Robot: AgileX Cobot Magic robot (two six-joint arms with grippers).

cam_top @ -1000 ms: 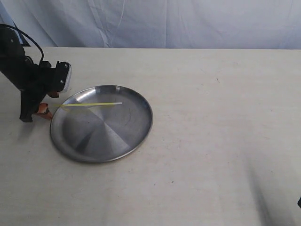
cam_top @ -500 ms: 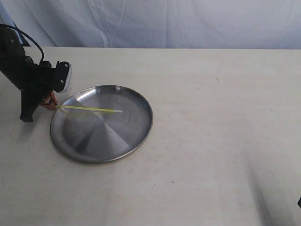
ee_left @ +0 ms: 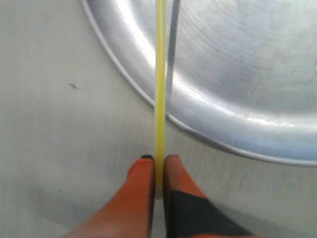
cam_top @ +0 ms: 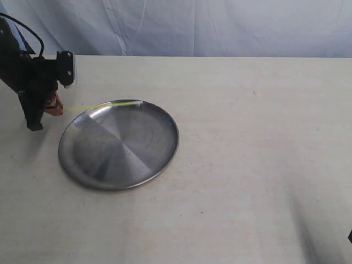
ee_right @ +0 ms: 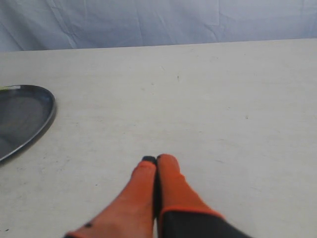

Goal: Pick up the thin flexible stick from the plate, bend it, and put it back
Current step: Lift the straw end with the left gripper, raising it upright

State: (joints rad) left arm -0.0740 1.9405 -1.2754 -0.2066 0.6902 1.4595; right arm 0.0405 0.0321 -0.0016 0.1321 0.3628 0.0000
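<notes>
Stick [cam_top: 99,105] is pinched at one end by the left gripper [ee_left: 158,159] and points out over the plate [cam_top: 124,151]; the closed, empty right gripper [ee_right: 156,159] is far off.

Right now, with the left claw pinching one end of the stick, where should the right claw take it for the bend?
Probably the free end of the stick, approached from the right. The left claw holds it nearly level over the far rim of the plate, with that end pointing rightward and clear. The right claw is shut; open it first.
</notes>
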